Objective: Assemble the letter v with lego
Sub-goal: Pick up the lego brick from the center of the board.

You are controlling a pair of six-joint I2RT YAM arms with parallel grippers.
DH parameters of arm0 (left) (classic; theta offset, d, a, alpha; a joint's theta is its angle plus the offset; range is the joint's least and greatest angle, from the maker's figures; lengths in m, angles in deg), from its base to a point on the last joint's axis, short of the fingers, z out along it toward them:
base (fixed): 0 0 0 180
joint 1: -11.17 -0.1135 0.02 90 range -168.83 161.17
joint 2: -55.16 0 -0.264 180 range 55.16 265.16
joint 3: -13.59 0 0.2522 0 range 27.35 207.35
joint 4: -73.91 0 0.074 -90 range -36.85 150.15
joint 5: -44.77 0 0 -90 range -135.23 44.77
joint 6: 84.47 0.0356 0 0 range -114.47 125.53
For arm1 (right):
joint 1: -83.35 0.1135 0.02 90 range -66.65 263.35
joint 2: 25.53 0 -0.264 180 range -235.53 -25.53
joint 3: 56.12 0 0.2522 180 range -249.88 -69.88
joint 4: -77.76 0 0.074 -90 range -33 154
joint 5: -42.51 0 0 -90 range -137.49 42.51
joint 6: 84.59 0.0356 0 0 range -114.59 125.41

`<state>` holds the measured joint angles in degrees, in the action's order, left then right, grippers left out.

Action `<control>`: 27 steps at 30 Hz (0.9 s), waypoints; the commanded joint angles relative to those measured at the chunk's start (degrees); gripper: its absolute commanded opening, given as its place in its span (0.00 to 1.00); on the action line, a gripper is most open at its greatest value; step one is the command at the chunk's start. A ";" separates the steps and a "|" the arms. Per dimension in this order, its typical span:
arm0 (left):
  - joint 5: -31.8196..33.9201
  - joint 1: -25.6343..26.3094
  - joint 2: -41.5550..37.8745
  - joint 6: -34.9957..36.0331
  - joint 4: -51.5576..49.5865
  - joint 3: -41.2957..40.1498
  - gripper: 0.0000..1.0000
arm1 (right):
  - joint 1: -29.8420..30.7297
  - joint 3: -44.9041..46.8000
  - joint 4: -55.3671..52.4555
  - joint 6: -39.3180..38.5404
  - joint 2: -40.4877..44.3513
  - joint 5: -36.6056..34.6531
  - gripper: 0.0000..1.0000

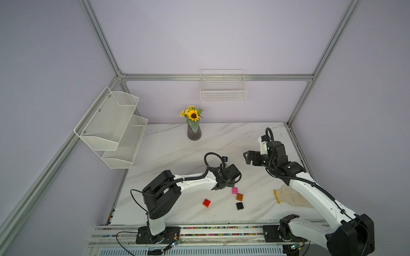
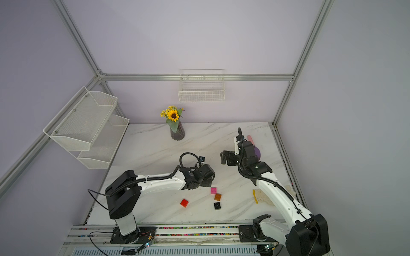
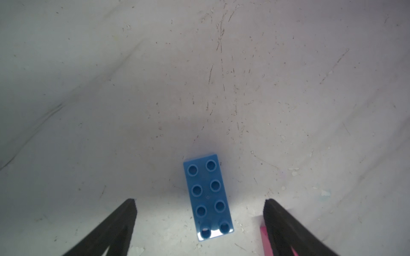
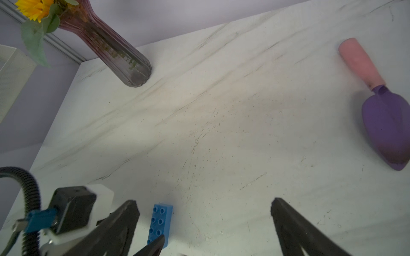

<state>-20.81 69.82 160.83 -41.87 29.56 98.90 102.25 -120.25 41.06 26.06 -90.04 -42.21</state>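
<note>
Left wrist view: the left gripper point(image 3: 199, 200) is spread, its two black ribbed fingers point(image 3: 115, 228) standing either side of the blue brick point(image 3: 208, 197) with clear gaps and touching nothing. The fingers' roots are cut off by the frame. The brick is a long glossy rectangle with eight round studs. A sliver of the pink brick point(image 3: 264, 236) shows behind one finger. The table point(image 3: 199, 77) is matt white and finely scratched.

Right wrist view: the right gripper point(image 4: 203, 200) is spread wide over bare marble, holding nothing. The ribbed dark vase point(image 4: 115, 48) stands at the table's back edge. The blue brick lies well apart from it, its end covered by a black finger. Open tabletop runs from the vase to the purple trowel point(image 4: 386, 124), whose blade side is cropped.

In both top views the blue brick is hidden under the left wrist. Well forward of the vase, the red brick point(image 1: 206, 202), orange-brown brick point(image 1: 239, 196) and black brick point(image 1: 239, 206) lie loose with the pink one, none joined.
</note>
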 commanded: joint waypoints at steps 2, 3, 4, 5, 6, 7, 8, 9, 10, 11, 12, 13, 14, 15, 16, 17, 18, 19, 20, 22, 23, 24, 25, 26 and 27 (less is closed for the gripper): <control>1.62 -0.12 1.87 -1.56 -2.15 2.95 0.87 | 0.06 1.84 -3.34 1.56 2.62 4.21 0.97; 2.04 -0.12 2.33 -1.56 -2.19 3.33 0.86 | 0.04 2.17 -3.34 1.72 3.21 4.21 0.97; 2.57 -0.12 2.70 -1.84 -2.57 3.67 0.86 | 0.09 2.42 -3.32 1.81 3.59 4.25 0.97; 2.86 -0.10 3.04 -2.04 -2.67 3.93 0.85 | 0.09 2.49 -3.34 1.90 3.67 4.37 0.97; 3.00 -0.04 3.49 -2.15 -2.83 4.18 0.85 | 0.09 2.43 -3.34 1.97 3.70 4.52 0.97; 3.31 -0.12 4.01 -2.53 -3.46 4.66 0.84 | 0.09 2.38 -3.34 2.16 3.49 4.82 0.97; 3.40 -0.12 4.63 -2.61 -3.75 5.10 0.83 | 0.09 2.31 -3.34 2.24 3.08 4.70 0.97; 3.37 -0.12 5.16 -2.70 -4.05 5.47 0.82 | 0.08 2.09 -3.34 2.29 2.59 4.57 0.97; 3.39 -0.10 5.93 -3.02 -4.58 5.99 0.79 | 0.08 1.89 -3.34 2.06 1.89 4.40 0.97; 3.36 -0.08 6.60 -3.35 -4.88 6.26 0.75 | 0.09 1.70 -4.13 2.03 1.30 4.39 0.97; 3.36 -0.12 6.90 -3.57 -4.93 6.32 0.74 | 0.09 1.60 -4.91 2.00 0.88 4.43 0.97; 3.34 -0.11 7.33 -4.19 -5.21 6.39 0.73 | 0.09 1.59 -5.04 1.99 0.64 4.70 0.97; 3.36 -0.12 7.63 -4.57 -5.35 6.36 0.72 | 0.04 1.52 -5.12 2.03 0.52 4.91 0.97; 3.29 -0.12 7.72 -4.92 -5.35 6.17 0.70 | 0.09 1.50 -5.11 2.08 0.58 5.01 0.97; 3.19 -0.12 7.84 -5.39 -5.44 5.95 0.68 | 0.09 1.59 -5.19 2.14 0.66 5.00 0.97; 3.26 -0.12 7.72 -5.72 -5.38 5.75 0.67 | 0.09 1.51 -5.29 2.19 0.73 4.84 0.97; 3.26 -0.12 7.70 -5.86 -5.24 5.46 0.66 | 0.09 1.50 -5.53 2.19 0.90 4.67 0.97; 3.22 -0.12 7.61 -5.80 -4.95 5.19 0.66 | 0.08 1.50 -5.61 2.14 1.03 4.42 0.97; 3.27 -0.12 7.60 -5.50 -4.71 5.10 0.65 | 0.08 1.50 -5.58 2.15 1.22 4.39 0.97; 3.16 -0.17 7.51 -4.81 -4.13 4.92 0.58 | 0.09 1.33 -5.88 2.15 1.54 4.30 0.97; 3.11 -0.29 7.45 -4.81 -4.01 4.85 0.57 | 0.05 1.33 -5.97 2.16 1.65 4.30 0.97; 2.73 -0.42 7.45 -4.46 -3.47 4.62 0.54 | 0.05 1.38 -5.97 2.23 1.88 4.24 0.97; 1.96 -0.68 7.42 -3.88 -2.60 4.20 0.50 | 0.09 1.50 -5.98 2.27 1.93 4.22 0.97; 1.16 -0.84 7.29 -3.55 -1.81 3.77 0.46 | 0.09 1.50 -6.02 2.27 2.02 4.13 0.97; 0.47 -1.05 7.27 -3.41 -1.20 3.40 0.44 | 0.09 1.43 -6.21 2.27 1.90 4.14 0.97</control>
<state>-20.24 69.45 169.09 -44.86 26.28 103.05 102.25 -118.08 36.12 27.46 -89.43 -37.75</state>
